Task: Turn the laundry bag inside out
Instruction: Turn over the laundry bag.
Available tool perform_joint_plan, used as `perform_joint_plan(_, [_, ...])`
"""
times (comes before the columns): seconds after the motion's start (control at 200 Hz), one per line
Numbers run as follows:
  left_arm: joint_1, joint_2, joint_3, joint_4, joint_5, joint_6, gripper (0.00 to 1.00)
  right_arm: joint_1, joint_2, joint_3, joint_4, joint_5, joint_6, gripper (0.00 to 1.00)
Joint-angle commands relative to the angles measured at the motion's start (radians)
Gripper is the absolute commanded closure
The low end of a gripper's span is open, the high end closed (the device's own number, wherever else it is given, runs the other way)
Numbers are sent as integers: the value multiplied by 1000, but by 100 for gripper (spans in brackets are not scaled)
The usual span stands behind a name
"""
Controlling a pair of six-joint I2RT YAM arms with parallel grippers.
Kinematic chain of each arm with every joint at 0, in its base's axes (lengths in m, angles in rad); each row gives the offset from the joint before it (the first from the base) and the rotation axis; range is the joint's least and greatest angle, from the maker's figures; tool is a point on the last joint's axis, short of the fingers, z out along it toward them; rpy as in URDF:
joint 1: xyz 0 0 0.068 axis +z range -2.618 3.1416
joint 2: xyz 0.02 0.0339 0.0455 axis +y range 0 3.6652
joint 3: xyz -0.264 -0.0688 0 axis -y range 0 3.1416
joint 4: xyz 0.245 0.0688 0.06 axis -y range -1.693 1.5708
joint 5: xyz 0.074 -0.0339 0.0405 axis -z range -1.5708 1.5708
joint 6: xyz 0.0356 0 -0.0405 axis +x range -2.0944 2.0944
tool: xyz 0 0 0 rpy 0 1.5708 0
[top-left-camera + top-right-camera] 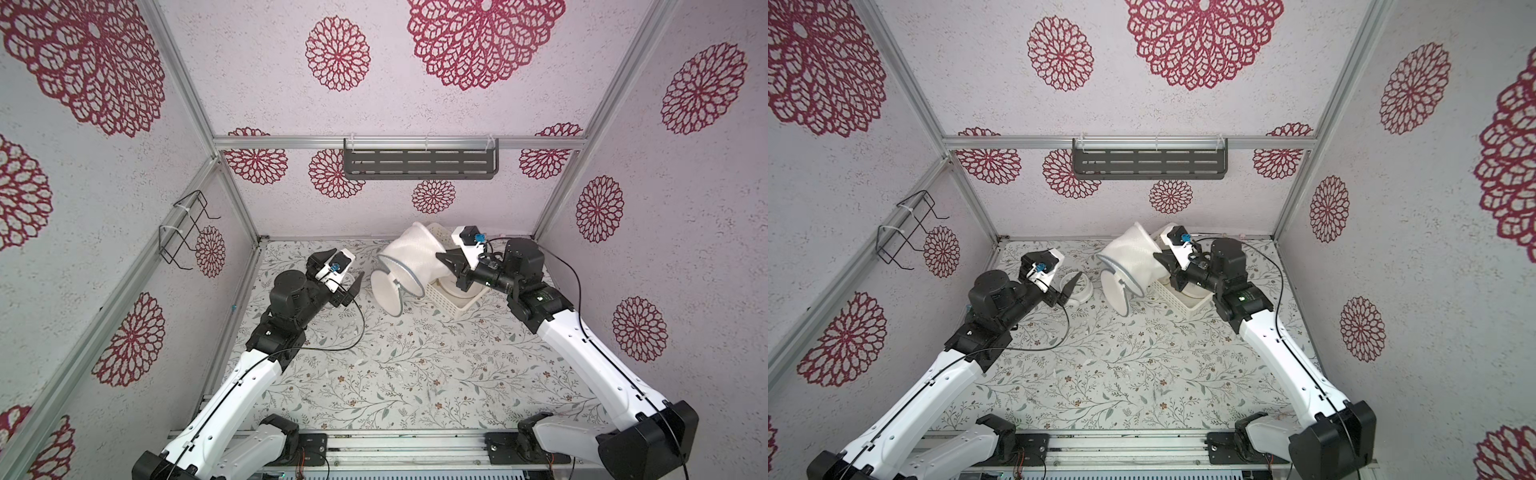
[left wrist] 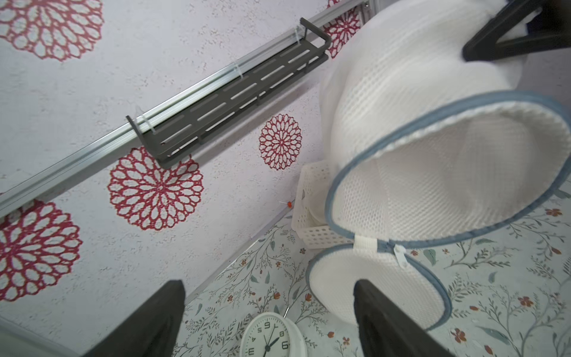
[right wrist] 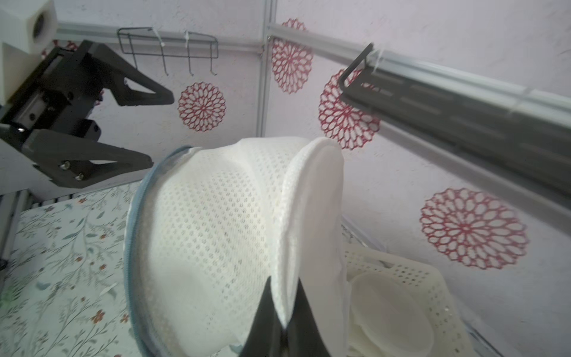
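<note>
The laundry bag (image 1: 409, 259) is a white mesh cylinder with a blue-grey zip rim, held up at a tilt over the back of the table. Its round mouth (image 2: 448, 173) gapes toward my left gripper, and the unzipped lid flap (image 1: 386, 297) hangs down above the table. My right gripper (image 3: 284, 284) is shut on the seam at the bag's closed end, also seen in both top views (image 1: 1158, 257). My left gripper (image 2: 268, 287) stands open a short way left of the mouth (image 1: 353, 270), holding nothing and apart from the bag.
A white perforated basket (image 1: 461, 305) with a pale dish in it sits under the bag and right wrist. A white alarm clock (image 2: 272, 337) lies on the table below the left gripper. A grey shelf (image 1: 419, 162) hangs on the back wall and a wire rack (image 1: 187, 228) on the left wall.
</note>
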Motion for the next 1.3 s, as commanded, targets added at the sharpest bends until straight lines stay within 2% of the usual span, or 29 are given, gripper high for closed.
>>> perform_joint_plan(0.0, [-53,-1,-29,-56,18,124,8,32,19,-5,15,-113,-3,100])
perform_joint_plan(0.255, [-109,-9,-67,-42,-35,206,0,59,68,4,-28,-161,-10,100])
perform_joint_plan(0.45, [-115,19,-36,-45,-38,262,0,90,104,50,-137,-158,-119,100])
perform_joint_plan(0.63, [-113,62,18,-85,23,304,5,136,136,94,-236,-136,-259,100])
perform_joint_plan(0.946, [-103,131,130,-280,226,296,10,217,194,181,-392,-107,-511,100])
perform_joint_plan(1.066, [-94,142,147,-303,281,276,17,244,200,201,-436,-113,-610,100])
perform_joint_plan(1.296, [-89,165,171,-372,349,284,39,254,204,223,-443,-113,-664,100])
